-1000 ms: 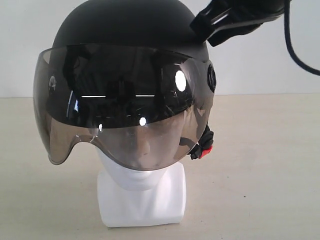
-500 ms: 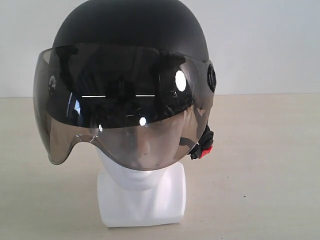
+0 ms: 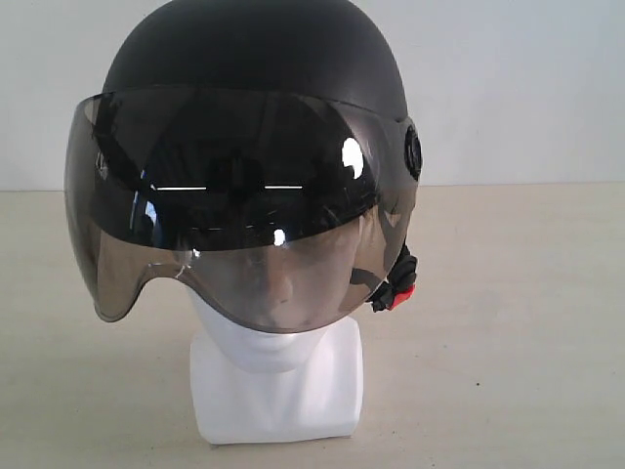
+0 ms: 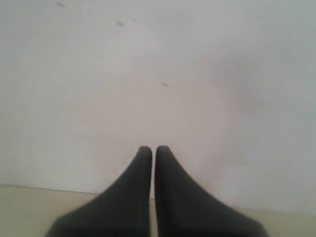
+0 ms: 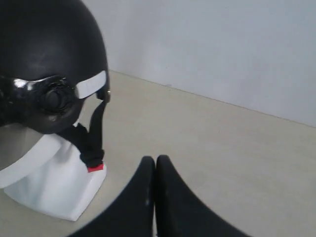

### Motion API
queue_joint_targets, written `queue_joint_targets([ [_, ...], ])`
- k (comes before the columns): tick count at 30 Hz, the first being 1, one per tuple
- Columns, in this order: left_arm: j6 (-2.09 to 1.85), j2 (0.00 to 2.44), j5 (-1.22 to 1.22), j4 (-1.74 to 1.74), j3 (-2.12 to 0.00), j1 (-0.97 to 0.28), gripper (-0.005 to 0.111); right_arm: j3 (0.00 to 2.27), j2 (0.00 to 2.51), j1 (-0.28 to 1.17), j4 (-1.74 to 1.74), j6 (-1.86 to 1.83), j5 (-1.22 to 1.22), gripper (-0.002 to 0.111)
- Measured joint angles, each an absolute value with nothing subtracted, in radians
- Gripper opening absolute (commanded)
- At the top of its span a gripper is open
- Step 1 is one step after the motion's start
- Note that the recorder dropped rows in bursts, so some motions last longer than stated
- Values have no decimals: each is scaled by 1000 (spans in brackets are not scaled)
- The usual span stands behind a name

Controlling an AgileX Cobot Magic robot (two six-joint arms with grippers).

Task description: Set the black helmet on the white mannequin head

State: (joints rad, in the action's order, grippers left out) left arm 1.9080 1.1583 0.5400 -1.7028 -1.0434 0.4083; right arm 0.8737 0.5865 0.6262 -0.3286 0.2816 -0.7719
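**Helmet seated on head; both grippers closed, empty**

Ext. view: black helmet (image 3: 254, 49) sits on top of white mannequin head (image 3: 278, 386). Shell covers the crown, upright, approx. level. Smoky visor (image 3: 225, 215) is down over the face; nose and mouth show dimly thru its lower part. Chin, neck and squarish base show below the visor edge. Head stands on beige table (image 3: 508, 332), left of centre in this view, w/ plain pale wall (image 3: 518, 88) behind. Red buckle clip (image 3: 404, 296) hangs w/ black straps (image 3: 398, 269) at the helmet's side, toward the right of the view, beside the cheek.

R wrist view: right gripper (image 5: 155, 162) is clenched, fingers pressed together, nothing between them. Tips sit over bare table, near the helmet but apart from it. This cam sees the helmet side-on: round visor pivot (image 5: 55, 96), and a strap running down to the red clip, which lies against the white base.

L wrist view: left gripper (image 4: 153, 150) is also clenched, tip to tip w/ a hairline gap, holding nothing. It faces the wall, w/ a strip of table low in the shot.
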Motion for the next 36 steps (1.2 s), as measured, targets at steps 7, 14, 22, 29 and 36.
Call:
queue_joint_targets([
  [7,1883,1202,278,-1742,-961,410,4,840,655,626,-276,236,-728,0],
  [14,1829,1281,868,-1746,-902,408,4,682,734,626,-20,-20,-543,0],
  [22,1749,1322,1071,-1742,-902,408,4,538,805,626,281,-239,-329,1],
  [29,1662,1334,1187,-1636,-949,368,4,537,888,626,406,-348,-287,41],
  [36,1708,1334,1190,-1662,-1068,235,4,537,919,626,433,-387,-244,51],
])
